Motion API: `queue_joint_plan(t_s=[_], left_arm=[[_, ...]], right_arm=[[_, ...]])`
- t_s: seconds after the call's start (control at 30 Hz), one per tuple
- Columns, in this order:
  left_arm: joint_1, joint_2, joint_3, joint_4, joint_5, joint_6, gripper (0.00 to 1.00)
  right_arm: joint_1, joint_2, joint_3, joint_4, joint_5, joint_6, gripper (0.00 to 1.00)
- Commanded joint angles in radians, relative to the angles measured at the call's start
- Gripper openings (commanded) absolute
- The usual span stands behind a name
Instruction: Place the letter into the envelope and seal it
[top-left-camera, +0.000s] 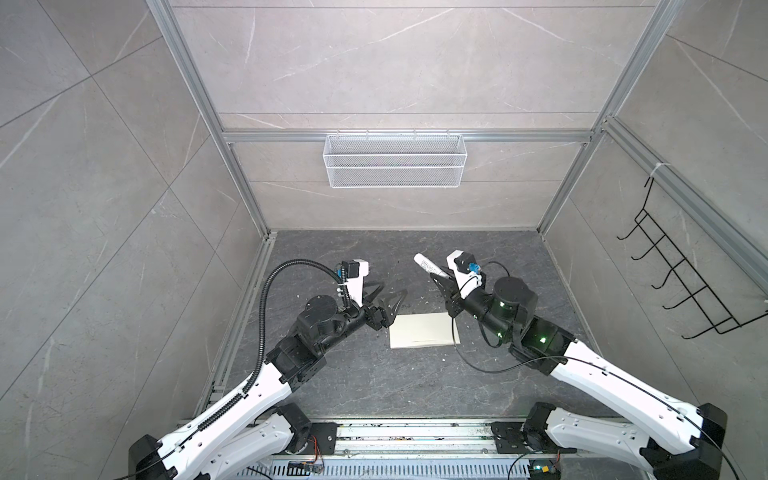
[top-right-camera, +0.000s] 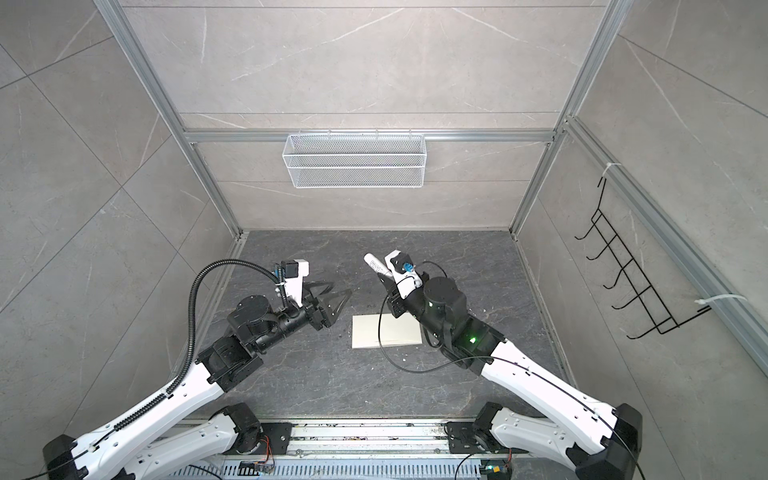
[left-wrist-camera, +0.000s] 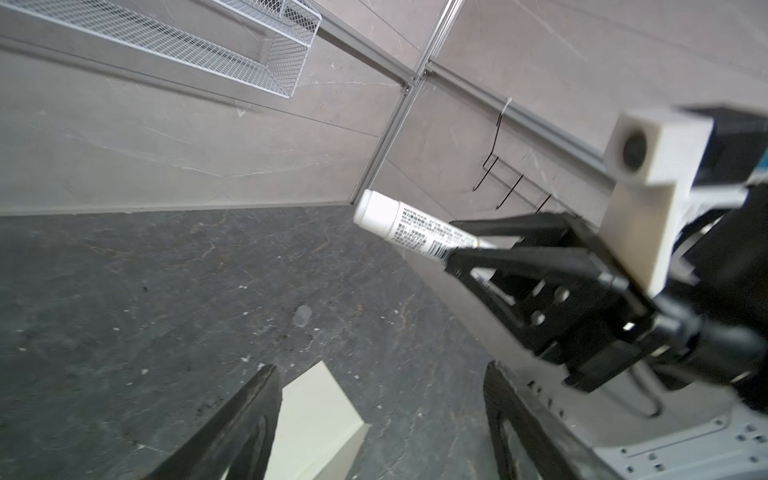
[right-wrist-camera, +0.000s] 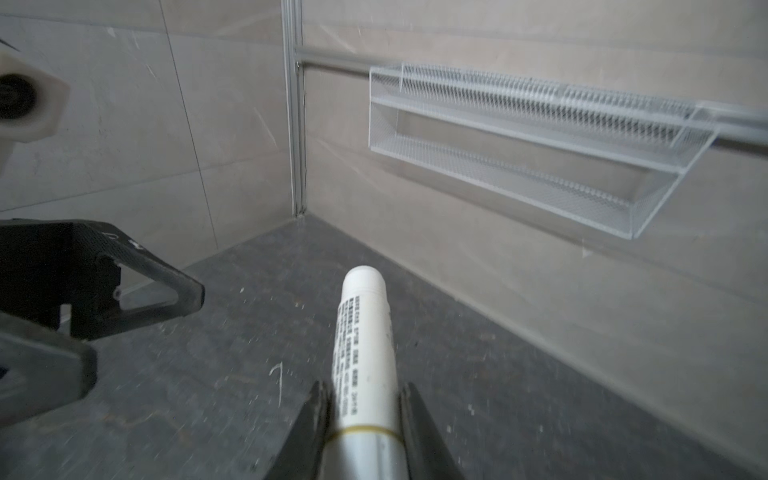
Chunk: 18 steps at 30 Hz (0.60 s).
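The cream-white envelope (top-left-camera: 419, 336) (top-right-camera: 386, 330) lies flat on the dark floor between the two arms; its flap cannot be made out. The letter is out of view. My left gripper (top-left-camera: 392, 291) (top-right-camera: 340, 289) hangs open above the floor just behind the envelope's left end, holding nothing. In the left wrist view a corner of the envelope (left-wrist-camera: 311, 411) shows between the spread fingers of the left gripper (left-wrist-camera: 380, 370). My right gripper (top-left-camera: 438, 277) (right-wrist-camera: 363, 388) is shut on a white cylindrical tube (top-left-camera: 426, 264) (top-right-camera: 376, 264) (right-wrist-camera: 363, 332), raised behind the envelope's right end and pointing up and away.
A white mesh basket (top-left-camera: 395, 160) hangs on the back wall and a black wire rack (top-left-camera: 681, 286) on the right wall. A small clear cap (left-wrist-camera: 303, 315) and white crumbs lie on the floor behind the envelope. A metal rail (top-left-camera: 415, 434) runs along the front.
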Motion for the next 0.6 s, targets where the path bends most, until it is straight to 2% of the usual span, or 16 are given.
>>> queue_joint_plan(t_s=[0.0, 0.07, 0.13, 0.27, 0.43, 0.57], left_arm=[[-0.003, 0.011, 0.0, -0.047, -0.028, 0.176, 0.79], [-0.003, 0.033, -0.009, -0.05, -0.027, 0.215, 0.79], [-0.003, 0.062, -0.021, -0.05, -0.026, 0.249, 0.78], [-0.002, 0.144, -0.039, -0.054, 0.028, 0.299, 0.76], [-0.003, 0.295, -0.015, -0.09, 0.088, 0.302, 0.75], [-0.003, 0.432, 0.024, -0.104, 0.139, 0.275, 0.72]], right_arm=[[-0.005, 0.066, 0.136, -0.516, -0.009, 0.153, 0.0], [-0.006, 0.092, 0.178, -0.595, 0.035, 0.178, 0.0], [-0.006, 0.102, 0.193, -0.641, 0.025, 0.149, 0.0], [-0.006, 0.125, 0.211, -0.716, 0.086, 0.175, 0.0], [-0.015, 0.145, 0.231, -0.807, 0.153, 0.226, 0.0], [-0.024, 0.161, 0.224, -0.826, 0.138, 0.245, 0.0]])
